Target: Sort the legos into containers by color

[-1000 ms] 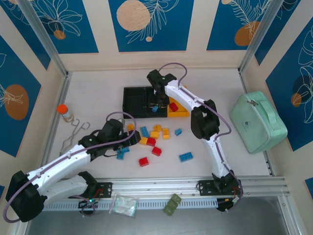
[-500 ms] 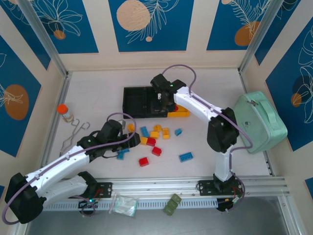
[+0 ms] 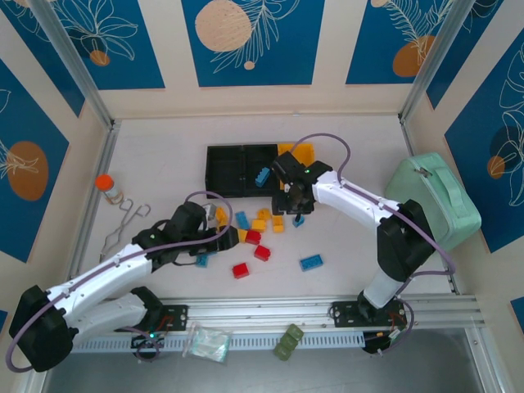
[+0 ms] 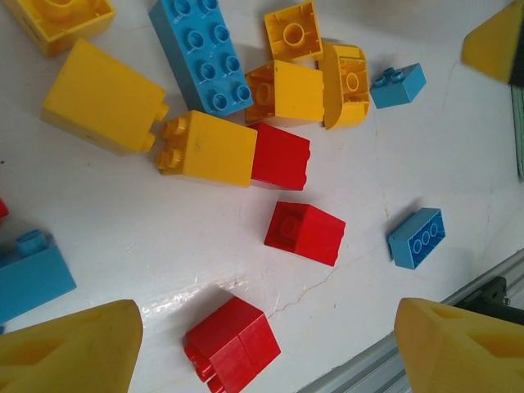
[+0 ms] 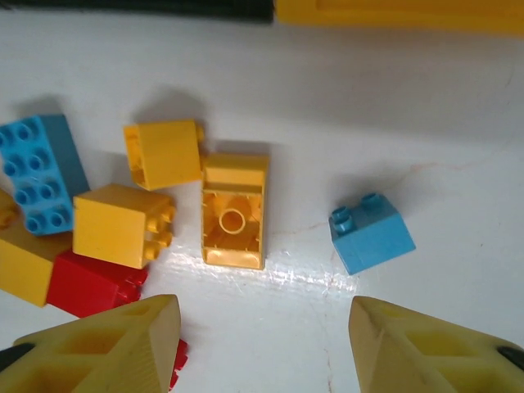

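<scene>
Care lies in centring the right gripper (image 5: 262, 315), jaws apart and empty above the loose legos (image 3: 259, 223) near the containers (image 3: 225, 170), on one brick, say the small blue brick (image 5: 371, 232) lying clear of its neighbours, while the left gripper (image 4: 266, 315) hovers spread and empty nearby.

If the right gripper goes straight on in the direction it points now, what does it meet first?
Probably the bare table between its open jaws: the right gripper points down just short of the yellow brick lying hollow side up. Depth is unclear, so it may touch that brick.
</scene>
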Controlling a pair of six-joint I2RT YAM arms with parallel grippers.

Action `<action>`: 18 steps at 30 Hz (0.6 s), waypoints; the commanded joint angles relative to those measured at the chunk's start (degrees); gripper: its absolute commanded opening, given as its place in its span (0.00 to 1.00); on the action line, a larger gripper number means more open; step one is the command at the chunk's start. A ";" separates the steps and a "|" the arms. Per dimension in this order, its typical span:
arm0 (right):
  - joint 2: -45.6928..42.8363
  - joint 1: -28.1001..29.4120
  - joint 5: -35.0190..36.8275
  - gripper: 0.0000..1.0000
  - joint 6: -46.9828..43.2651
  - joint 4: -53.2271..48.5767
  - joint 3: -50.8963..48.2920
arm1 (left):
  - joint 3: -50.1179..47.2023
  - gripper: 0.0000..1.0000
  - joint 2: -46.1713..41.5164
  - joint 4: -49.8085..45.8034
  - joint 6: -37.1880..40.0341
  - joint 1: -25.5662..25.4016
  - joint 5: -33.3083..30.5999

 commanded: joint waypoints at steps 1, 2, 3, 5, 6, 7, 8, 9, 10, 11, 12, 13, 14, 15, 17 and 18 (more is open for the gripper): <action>-0.73 0.89 -0.05 0.57 2.64 2.88 -2.07 | -0.40 0.80 1.31 2.37 0.41 -0.97 1.43; -0.25 1.08 -0.29 0.57 2.75 3.50 -2.45 | -0.32 0.80 1.58 2.64 0.30 -1.16 1.43; 0.33 1.31 -0.53 0.57 2.98 4.12 -2.82 | -0.38 0.80 1.65 2.76 0.11 -1.30 1.26; 1.53 1.78 -0.76 0.57 3.20 5.17 -2.89 | -0.38 0.80 1.72 2.89 0.00 -1.74 0.89; 2.44 1.96 -0.95 0.57 3.21 5.37 -2.63 | -0.40 0.80 1.70 2.80 -0.12 -1.79 0.65; 3.20 2.28 -1.00 0.56 3.23 5.64 -2.53 | -0.58 0.80 1.72 2.68 -0.23 -1.88 0.51; 3.74 2.39 -1.19 0.56 3.22 5.79 -2.27 | -0.71 0.80 1.68 2.66 -0.31 -1.97 0.43; 4.47 2.52 -1.21 0.56 3.21 5.89 -1.94 | -0.92 0.80 1.62 2.78 -0.48 -2.01 0.42; 5.02 2.59 -1.35 0.56 3.25 6.01 -1.76 | -1.02 0.81 1.65 2.81 -0.65 -2.06 0.35; 5.53 2.61 -1.41 0.56 3.25 6.22 -1.65 | -1.17 0.80 1.66 2.82 -0.71 -2.15 0.27; 6.13 2.61 -1.68 0.56 3.27 6.49 -1.56 | -1.32 0.81 1.61 2.84 -0.84 -2.15 0.12; 6.71 2.66 -1.86 0.56 3.29 6.78 -1.56 | -1.44 0.81 1.69 2.91 -0.93 -2.27 0.00; 7.37 2.65 -1.82 0.56 3.37 6.89 -1.47 | -1.49 0.80 1.69 3.07 -1.01 -2.30 -0.02; 8.09 2.70 -1.81 0.56 3.59 6.90 -1.43 | -1.59 0.80 1.79 3.15 -1.10 -2.24 -0.01; 9.23 2.65 -1.91 0.56 3.71 7.41 -1.51 | -1.57 0.80 1.87 3.17 -1.19 -2.24 -0.02; 9.79 2.70 -1.99 0.56 3.75 7.66 -1.62 | -1.69 0.81 1.95 3.26 -1.20 -2.24 -0.02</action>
